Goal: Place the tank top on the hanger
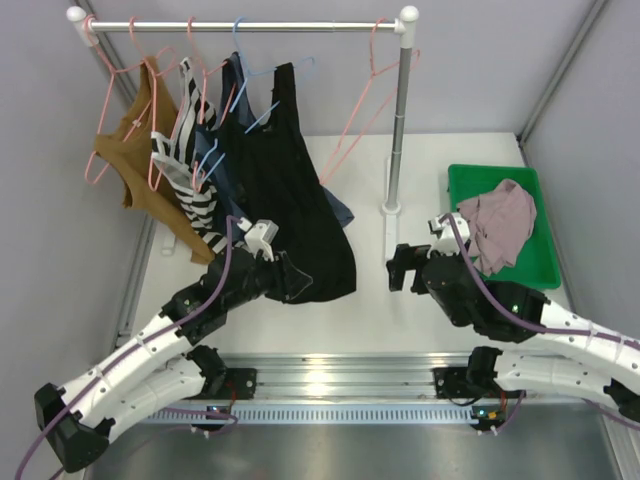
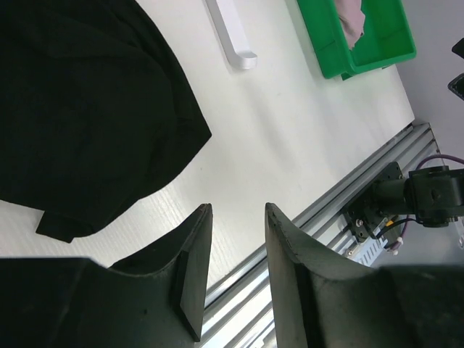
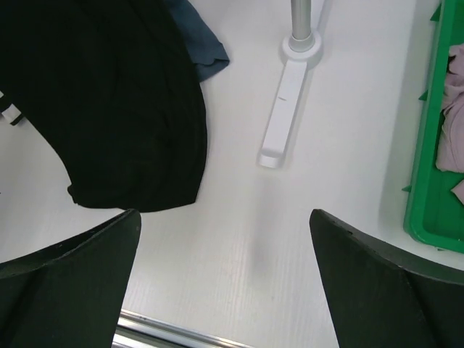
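Tank top (image 1: 500, 225) of dusty mauve-pink thin fabric lies at 2 o'clock from the right end effector (image 1: 400, 268), well apart from it. That end effector is spread wide and empty. The top is crumpled in a green plastic bin (image 1: 470, 172). The heap runs roughly 12-to-6, and its straps cannot be made out. The left end effector (image 1: 290, 282), also released, hovers beside a black hanging top (image 1: 290, 180). A salmon-pink wire hanger (image 1: 377, 35) hangs on the metal rail (image 1: 300, 25) at 12 o'clock.

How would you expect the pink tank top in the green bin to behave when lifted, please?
The tank top lies crumpled in soft folds in the green bin, so it will probably hang limp. It looks thin, so likely light. Bunched like this, a pinch may catch only one layer.
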